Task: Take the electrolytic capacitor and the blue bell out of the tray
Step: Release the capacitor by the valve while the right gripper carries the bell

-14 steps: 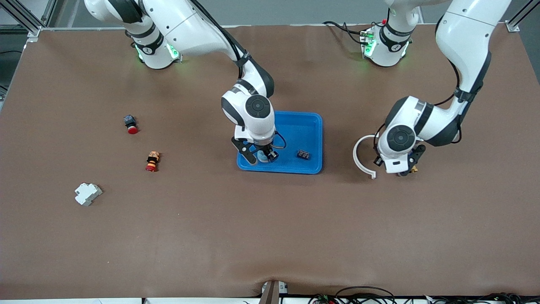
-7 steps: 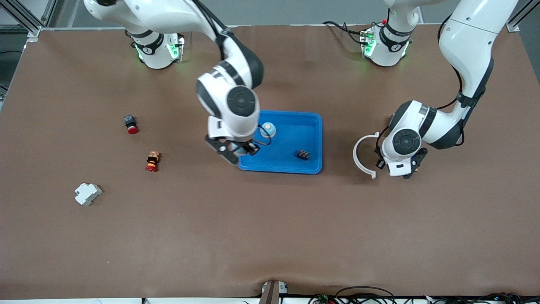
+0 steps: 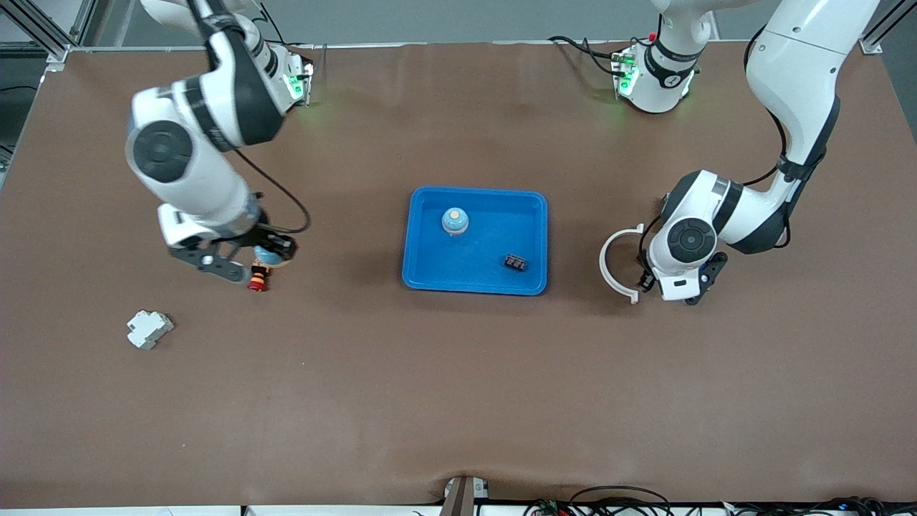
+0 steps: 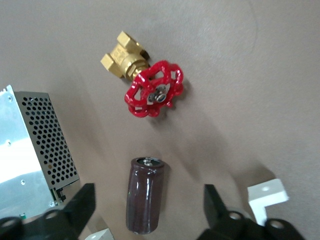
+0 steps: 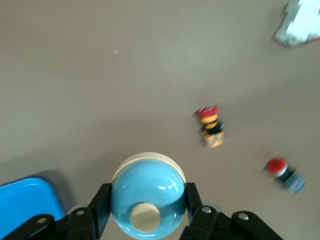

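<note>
**A:** Start with the front view. Where are the task's things?

**B:** The tray sits mid-table. The right gripper is over the bare table toward the right arm's end, just above a red-and-orange push button and well apart from the tray. It is clamped on the blue bell. I judge the bell is hanging there so it can be set down outside the tray.

**A:** Is the tray cleared, then?

**B:** No. A second blue domed piece and a small black part lie in it. The left gripper is low over the table toward the left arm's end, beside a white ring segment. This view hides what is under it.

**A:** And the left wrist view?

**B:** The electrolytic capacitor lies on its side on the brown table, between the gripper's fingers. They are spread wide, and neither one touches it. So it is out of the tray and free. Near it are a brass valve with a red handwheel and a perforated grey metal box. Lying flat it may roll, though it looks settled.

**A:** Right wrist view?

**B:** The bell fills the gap between the fingers, dome toward the camera, pinched on its two flanks. Gripping at the widest part should keep so round a thing from slipping. A corner of the tray shows at the edge. The push button and a red-capped switch lie on the table below. The bell needs a spot clear of those.
</note>
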`<control>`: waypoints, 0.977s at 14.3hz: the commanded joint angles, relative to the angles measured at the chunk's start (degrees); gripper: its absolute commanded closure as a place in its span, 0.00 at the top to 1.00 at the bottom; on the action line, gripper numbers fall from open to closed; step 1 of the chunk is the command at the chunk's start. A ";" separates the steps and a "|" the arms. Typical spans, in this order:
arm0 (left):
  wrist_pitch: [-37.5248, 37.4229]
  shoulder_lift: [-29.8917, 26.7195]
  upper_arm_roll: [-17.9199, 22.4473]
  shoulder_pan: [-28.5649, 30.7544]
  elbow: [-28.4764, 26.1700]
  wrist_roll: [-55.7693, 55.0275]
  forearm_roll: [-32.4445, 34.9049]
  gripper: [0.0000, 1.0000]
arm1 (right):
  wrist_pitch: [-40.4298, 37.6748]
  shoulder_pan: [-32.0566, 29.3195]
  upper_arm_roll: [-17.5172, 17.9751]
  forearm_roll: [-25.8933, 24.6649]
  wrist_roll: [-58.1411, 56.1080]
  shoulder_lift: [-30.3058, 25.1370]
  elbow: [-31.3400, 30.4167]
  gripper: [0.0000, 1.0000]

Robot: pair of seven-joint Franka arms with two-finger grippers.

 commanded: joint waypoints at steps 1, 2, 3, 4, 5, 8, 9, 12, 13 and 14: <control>-3.34 -3.49 -0.50 0.17 0.19 -0.11 1.12 1.00 | 4.91 -7.40 1.44 -0.50 -10.54 -5.26 -9.14 0.00; -5.01 -4.54 -0.85 0.00 0.81 -0.63 1.12 1.00 | 5.43 -9.25 1.44 -0.50 -12.74 -5.27 -9.93 0.00; -6.34 -5.51 -1.28 -0.09 1.34 -0.81 0.51 1.00 | 6.04 -11.53 1.44 -0.24 -15.64 -5.18 -10.37 0.00; -7.39 -5.95 -2.25 -0.09 2.47 -1.16 0.07 1.00 | 6.22 -13.55 1.44 0.37 -18.45 -4.92 -10.55 0.00; -8.62 -5.96 -3.30 -0.09 3.35 -1.86 -1.07 1.00 | 6.31 -15.48 1.44 1.68 -20.65 -4.65 -10.64 0.00; -9.25 -5.43 -5.85 -0.88 5.64 -6.06 -4.85 1.00 | 6.40 -21.99 1.44 8.09 -31.01 -2.47 -10.64 0.00; -9.25 -5.43 -6.99 -1.14 5.82 -7.73 -5.12 1.00 | 7.01 -23.40 1.35 8.89 -33.66 -1.41 -10.73 0.00; -9.16 -3.77 -11.73 -2.02 8.09 -16.07 -5.56 1.00 | 12.36 -24.47 1.26 8.90 -35.53 -0.35 -14.05 0.00; -8.99 -2.45 -12.62 -3.16 9.68 -20.19 -5.56 1.00 | 14.82 -24.47 1.26 8.90 -35.62 -0.17 -15.37 0.00; -8.55 -0.61 -12.63 -4.99 11.26 -24.41 -5.48 1.00 | 17.10 -24.38 1.26 8.81 -35.62 0.53 -16.69 0.00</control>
